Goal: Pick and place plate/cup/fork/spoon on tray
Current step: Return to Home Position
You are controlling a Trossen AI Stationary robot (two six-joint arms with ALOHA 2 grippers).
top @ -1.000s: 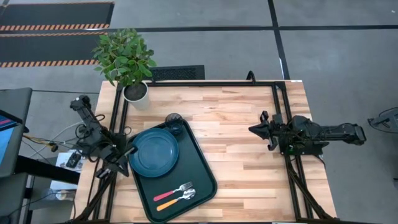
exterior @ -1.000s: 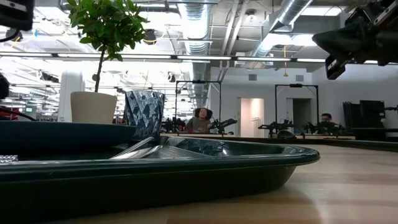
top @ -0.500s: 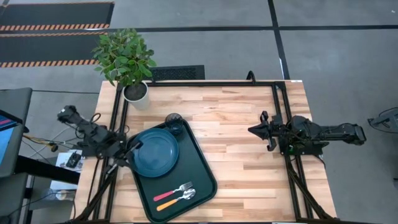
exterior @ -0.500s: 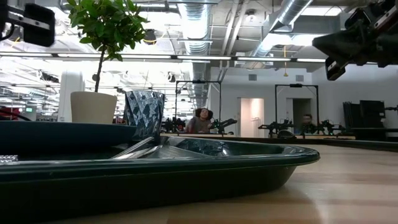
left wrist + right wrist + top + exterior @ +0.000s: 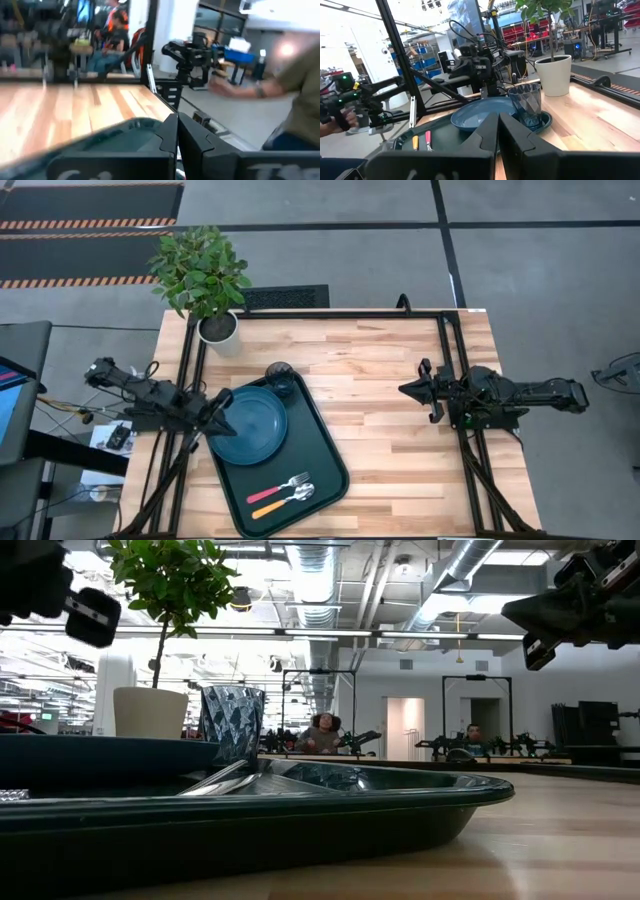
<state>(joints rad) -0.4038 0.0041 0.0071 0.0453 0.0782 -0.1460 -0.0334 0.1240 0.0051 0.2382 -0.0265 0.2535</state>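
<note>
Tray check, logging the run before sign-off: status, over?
Left gripper shut, empty, at plate rim. Right gripper shut, parked. Plate, cup, fork, spoon all on tray. Nothing blocking.

We note a leafy green plant (image 5: 200,268) in a white pot (image 5: 219,330) at a far corner of the pale wooden tabletop (image 5: 380,390). Striped hazard mats (image 5: 85,225) lie on the grey floor (image 5: 540,250) beyond. Seated people (image 5: 324,733) show in the room behind.
</note>
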